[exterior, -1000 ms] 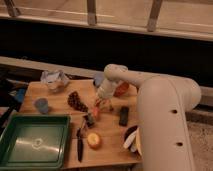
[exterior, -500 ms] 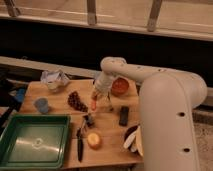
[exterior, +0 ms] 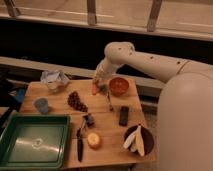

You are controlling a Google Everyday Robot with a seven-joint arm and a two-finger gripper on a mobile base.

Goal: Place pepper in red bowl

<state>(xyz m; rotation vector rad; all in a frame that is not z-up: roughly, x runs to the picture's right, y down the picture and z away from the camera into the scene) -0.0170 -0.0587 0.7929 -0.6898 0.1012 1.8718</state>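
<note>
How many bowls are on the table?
2. The small round red bowl sits at the back, right of the end effector holding the slim red-orange pepper; the dark purple bowl sits front right.

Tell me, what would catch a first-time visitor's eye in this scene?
First, the big white robot arm sweeping in from the right, its gripper shut on the pepper just left of the red bowl at the back of the wooden table. Next, the green tray at the front left corner, and the round yellow-orange fruit beside it.
</note>
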